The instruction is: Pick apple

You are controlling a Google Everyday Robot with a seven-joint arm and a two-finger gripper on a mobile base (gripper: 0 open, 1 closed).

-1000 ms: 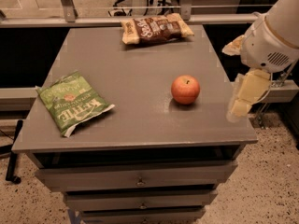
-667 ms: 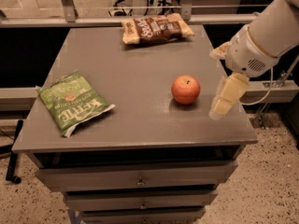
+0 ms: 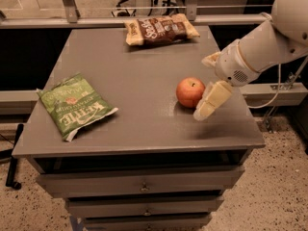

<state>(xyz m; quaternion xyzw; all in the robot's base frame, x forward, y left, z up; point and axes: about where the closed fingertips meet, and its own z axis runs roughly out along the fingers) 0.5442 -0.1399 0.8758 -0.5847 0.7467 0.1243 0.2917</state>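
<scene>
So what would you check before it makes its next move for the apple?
1. Apple in plain sight on the table, stem up: ok.
2. Hand close to the apple: ok, it sits just to the apple's right.
3. Hand around the apple: not ok, it is only beside it.
4. Hand touching the apple: cannot tell.
5. Room around the apple: ok, the green chip bag and brown snack bag lie well away.

The white arm (image 3: 269,42) slants down from the upper right; at its lower-left end the hand (image 3: 210,81) hangs, fingers (image 3: 212,100) spread wide apart.
</scene>
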